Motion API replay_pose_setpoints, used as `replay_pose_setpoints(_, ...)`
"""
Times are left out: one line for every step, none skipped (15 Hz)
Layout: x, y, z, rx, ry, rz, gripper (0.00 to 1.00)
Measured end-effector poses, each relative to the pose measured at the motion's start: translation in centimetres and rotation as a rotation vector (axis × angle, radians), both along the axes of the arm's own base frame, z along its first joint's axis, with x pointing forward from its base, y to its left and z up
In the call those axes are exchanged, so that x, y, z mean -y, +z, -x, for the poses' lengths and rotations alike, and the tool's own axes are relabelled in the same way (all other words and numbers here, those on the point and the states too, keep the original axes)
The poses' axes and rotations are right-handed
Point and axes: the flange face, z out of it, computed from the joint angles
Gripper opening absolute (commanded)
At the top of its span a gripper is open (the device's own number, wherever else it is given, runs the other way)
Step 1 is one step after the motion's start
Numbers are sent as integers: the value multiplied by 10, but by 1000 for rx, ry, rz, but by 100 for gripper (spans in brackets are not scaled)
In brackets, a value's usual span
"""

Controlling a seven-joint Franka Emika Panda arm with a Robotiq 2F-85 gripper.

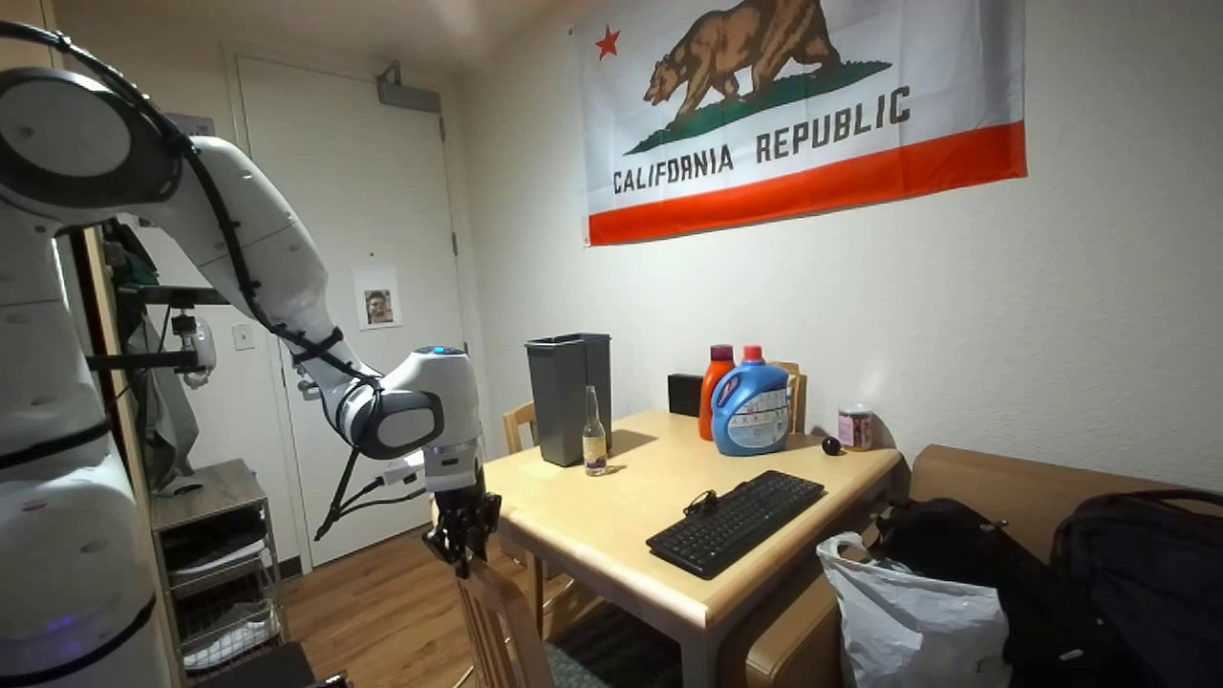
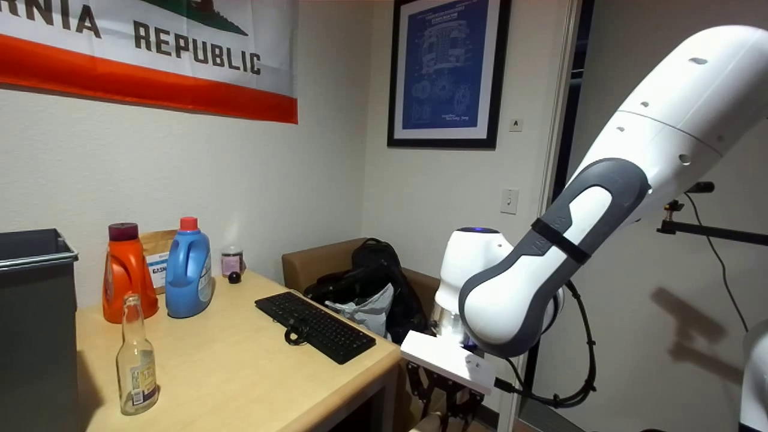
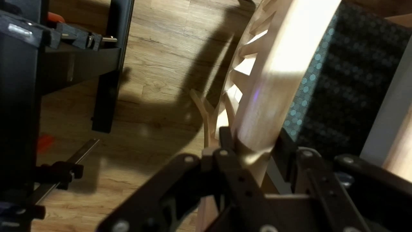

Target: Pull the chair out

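Note:
The chair (image 1: 502, 626) is light tan wood with a slatted backrest. It stands by the near side of the light wooden table (image 1: 564, 511) in an exterior view. In the wrist view its top rail (image 3: 270, 100) runs up between my fingers, with a dark patterned seat to its right. My gripper (image 3: 254, 145) has a finger on each side of the rail and appears shut on it. The gripper also shows in both exterior views (image 1: 462, 559) (image 2: 441, 414), pointing down at the rail. Only a bit of the chair (image 2: 427, 423) shows at the bottom of an exterior view.
A black metal frame (image 3: 22, 106) stands left of the chair in the wrist view, with wooden floor (image 3: 157, 58) between. The table bears a keyboard (image 1: 736, 521), a glass bottle (image 1: 594, 444), a grey bin (image 1: 559, 401) and a blue jug (image 1: 752, 406). Bags (image 1: 917, 612) lie beyond.

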Motion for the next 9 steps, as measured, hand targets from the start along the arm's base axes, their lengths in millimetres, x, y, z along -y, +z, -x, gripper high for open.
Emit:
replay_pose_setpoints(0,0,0,0,-1,-3,11)
replay_pose_setpoints(1,0,0,-1,-4,-8,11)
replay_pose_setpoints(2,0,0,0,-3,-15,11)
replay_pose_setpoints(2,-1,0,0,-2,-19,11)
replay_pose_setpoints(3,-1,0,0,-2,-21,11)
replay_pose_setpoints(3,-1,0,0,-2,-21,11)
replay_pose_setpoints(3,-1,0,0,-2,-21,11)
replay_pose_setpoints(3,-1,0,-1,-2,-21,11)
replay_pose_setpoints(3,-1,0,-1,-2,-21,11)
